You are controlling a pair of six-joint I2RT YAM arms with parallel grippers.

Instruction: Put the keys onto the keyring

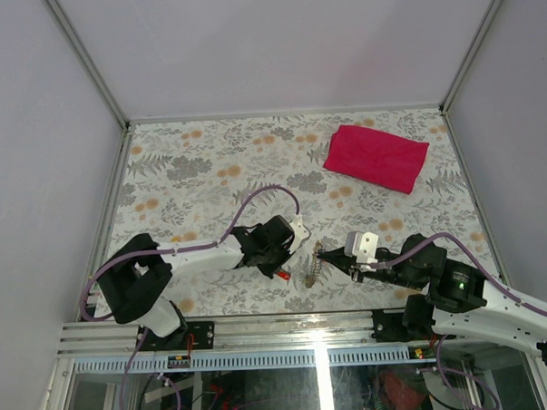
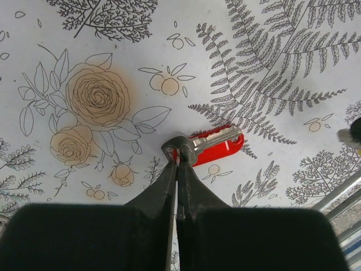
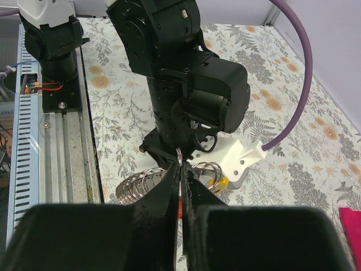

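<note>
Left gripper [image 2: 176, 162] pinches 1 key [image 2: 214, 145], right gripper [image 3: 180, 169] 1 keyring [image 3: 138, 185].

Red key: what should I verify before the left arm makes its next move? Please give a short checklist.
1. Left end effector shut on the red key at its head: ok.
2. Red key lifted clear of the table: cannot tell.
3. Right end effector shut on the keyring: ok.
4. Keyring's opening turned toward the key: cannot tell.
5. Red cloth far from the keyring: ok.
</note>
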